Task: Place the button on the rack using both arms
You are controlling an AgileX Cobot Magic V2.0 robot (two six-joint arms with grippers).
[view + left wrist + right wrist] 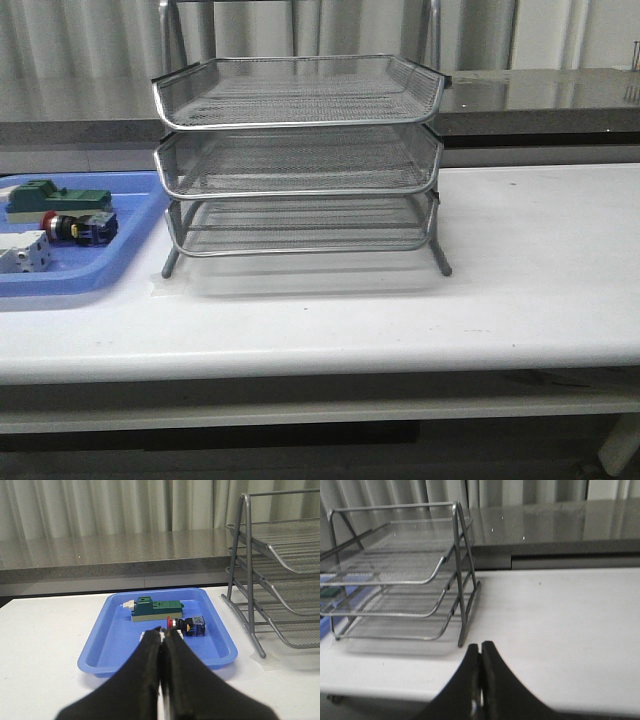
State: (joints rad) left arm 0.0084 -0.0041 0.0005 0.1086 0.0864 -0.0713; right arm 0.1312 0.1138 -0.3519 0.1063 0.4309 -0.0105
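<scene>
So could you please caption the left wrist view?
Closed left fingers face the button in a blue tray beside the rack.

Soft even light, slight blur

Red-capped button (pixel 78 227) lies sideways; three-tier wire rack (pixel 298 160) stands upright nearby.

**Colours and patterns on the tabletop**

- Tabletop (pixel 520 270): plain white.
- Rack (pixel 300 160): silver, fine wire-mesh pattern.
- Tray (pixel 120 262), left of the rack: blue.
- Button (pixel 78 227): red cap, black body, blue-yellow rear.
- Block (pixel 45 198): green.
- Block (pixel 22 252): white.
- Left claw (pixel 161 636) and right claw (pixel 480 650): black.
</scene>
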